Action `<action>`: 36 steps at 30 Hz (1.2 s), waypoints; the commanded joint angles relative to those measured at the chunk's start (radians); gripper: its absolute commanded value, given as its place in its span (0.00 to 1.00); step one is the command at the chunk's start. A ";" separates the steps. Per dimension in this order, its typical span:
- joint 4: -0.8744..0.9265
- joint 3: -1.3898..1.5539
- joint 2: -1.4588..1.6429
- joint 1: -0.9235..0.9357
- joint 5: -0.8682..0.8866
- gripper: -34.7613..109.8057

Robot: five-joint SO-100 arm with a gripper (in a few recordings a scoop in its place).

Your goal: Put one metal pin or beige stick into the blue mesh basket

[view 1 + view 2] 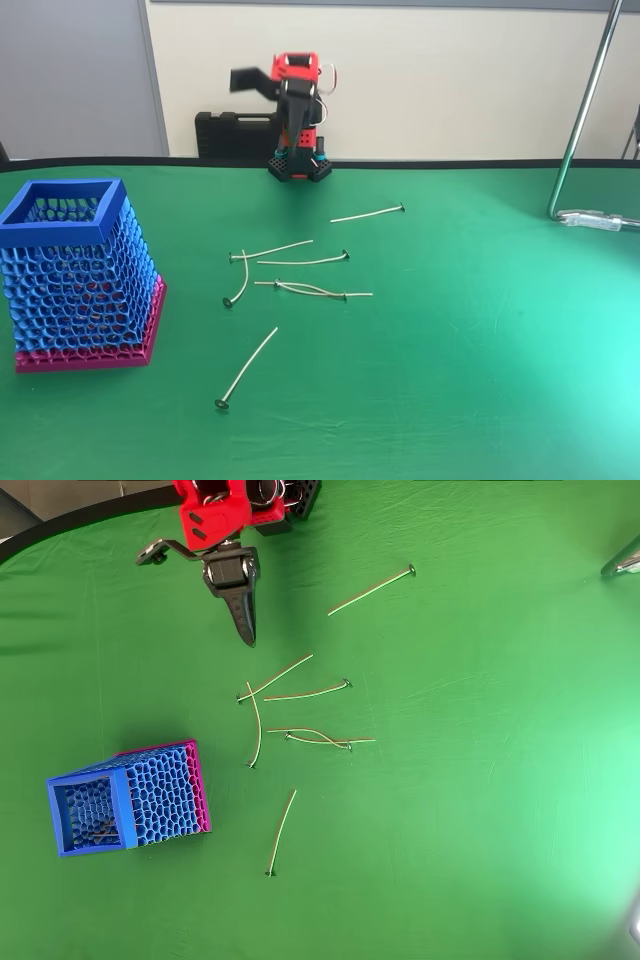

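The gripper [245, 630] hangs above the green table cloth [480, 780] close to the arm's base, its dark fingers drawn together to a single point in the overhead view and holding nothing; whether a thin gap remains between them cannot be told.

The metal pins lie loose on the cloth. The nearest pin [275, 677] lies just below the fingertips in the overhead view, slightly to the left. Its long axis runs diagonally, upper right to lower left, with its head at the lower-left end. A second pin [306, 692] lies just beside it, nearly level across the picture, and the two come close at their left ends (a double pick is a risk there).

The blue mesh basket [88, 815] stands well apart, toward the lower left in the overhead view, rim up and open. A pin seems to lie inside it already.

Judgement: approach the nearest pin at mid-length, jaws set across its axis.
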 commanded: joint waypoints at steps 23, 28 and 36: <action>0.202 0.316 0.282 -0.048 -0.005 0.25; 0.202 0.316 0.282 -0.048 -0.003 0.25; 0.202 0.316 0.282 -0.067 -0.026 0.25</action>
